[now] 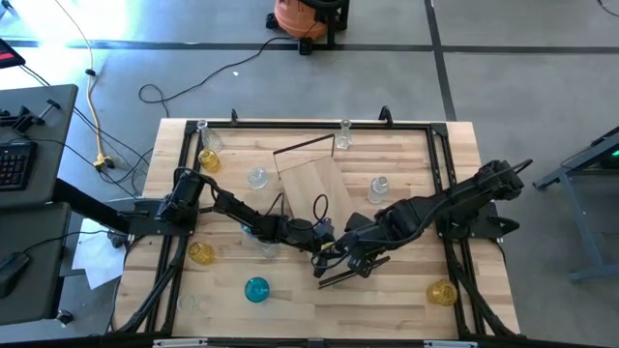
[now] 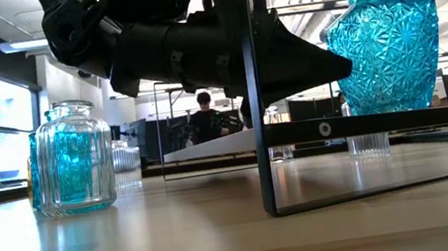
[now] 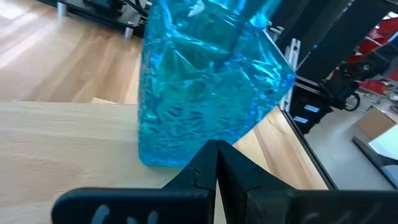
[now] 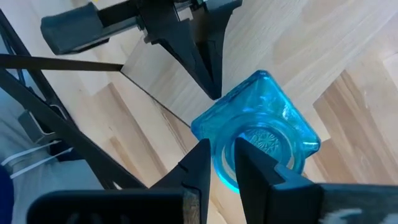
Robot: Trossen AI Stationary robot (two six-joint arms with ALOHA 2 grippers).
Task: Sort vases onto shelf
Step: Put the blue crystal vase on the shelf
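Note:
A translucent blue vase (image 4: 267, 124) with a square cut-glass body and a round neck stands upright by its base on the light-wood shelf (image 1: 311, 182), near the dark frame rim (image 2: 260, 138) at one end. My left gripper (image 3: 215, 149) is shut, level beside the vase's lower body. My right gripper (image 4: 222, 165) points down over the neck and is open. One of its fingers (image 4: 200, 165) is outside the rim, the other (image 4: 249, 165) over the mouth. In the high view both grippers meet at the table's middle and hide the vase. My left gripper's shut fingertips rest against the vase's side wall (image 3: 208, 127), low on the body. They come in level from the table's left side. The vase (image 2: 385, 39) stays upright on the shelf.
Other vases stand on the table: a blue one (image 1: 256, 288) near the front, yellow ones (image 1: 200, 253) (image 1: 442, 292) (image 1: 208, 159), and clear ones (image 1: 257, 177) (image 1: 379, 186). A ribbed clear jar (image 2: 74, 161) stands close to the low camera. A person (image 2: 205, 115) is in the room behind.

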